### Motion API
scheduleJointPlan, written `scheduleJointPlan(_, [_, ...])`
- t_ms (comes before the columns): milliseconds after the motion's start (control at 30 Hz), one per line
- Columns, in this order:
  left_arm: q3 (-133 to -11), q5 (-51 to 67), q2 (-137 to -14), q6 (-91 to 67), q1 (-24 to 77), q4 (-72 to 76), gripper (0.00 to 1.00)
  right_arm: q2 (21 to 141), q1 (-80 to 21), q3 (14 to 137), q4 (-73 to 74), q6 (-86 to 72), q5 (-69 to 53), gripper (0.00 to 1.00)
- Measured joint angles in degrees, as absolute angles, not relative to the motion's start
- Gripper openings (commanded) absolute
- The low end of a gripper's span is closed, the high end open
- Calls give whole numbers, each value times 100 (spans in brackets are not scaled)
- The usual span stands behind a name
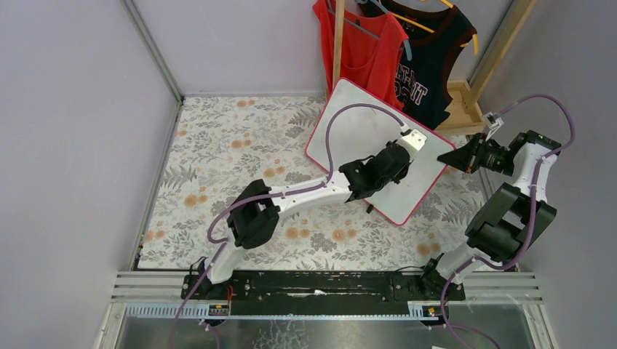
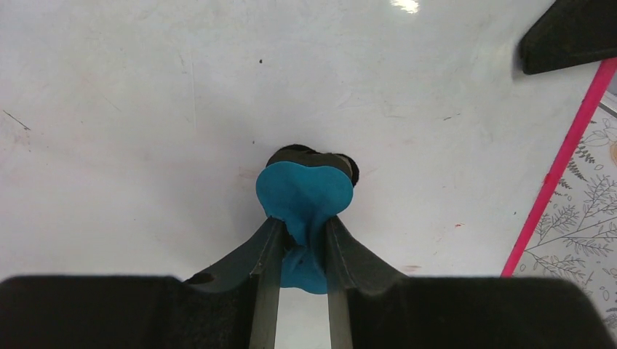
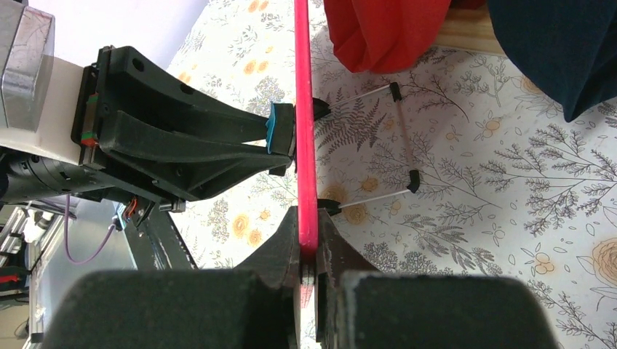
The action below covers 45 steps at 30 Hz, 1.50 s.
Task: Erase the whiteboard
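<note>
Two grippers are engaged on one board.

Top external view: the whiteboard (image 1: 360,134) stands propped at a tilt ahead of both arms. The left gripper (image 1: 399,158) is set against its face. The right gripper (image 1: 445,156) meets its edge from the side.

Left wrist view: the left fingers are clamped on a blue eraser (image 2: 305,190), whose head projects past the fingertips and bears on the white surface directly ahead. The surface around the tool shows only faint specks and smudges; no legible writing is seen here. The pink frame (image 2: 560,160) runs to the tool's right.

Right wrist view: the right jaws are closed on the frame edge, which rises straight ahead of the tool. The board's wire stand (image 3: 404,131) lies to its right.

Step in hand, as judged: wiping, with the board braced. The next move calls for a sweep across the unwiped area under steady pressure, the right grip held firm so the board does not tip.
</note>
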<state>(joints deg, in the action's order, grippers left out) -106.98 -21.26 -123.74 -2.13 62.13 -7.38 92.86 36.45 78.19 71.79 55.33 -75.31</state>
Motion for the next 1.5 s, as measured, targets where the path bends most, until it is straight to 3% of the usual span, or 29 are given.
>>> scheduleJointPlan(733, [-10753,-1811,-12680,-598,7015,-762,0,9306,3642,7856,7345,5693,-7559,0])
scheduleJointPlan(1500, [-10630,-1726,-12538,-480,6547,-770,0,9308,3636,7856,7277,5771,-7557,0])
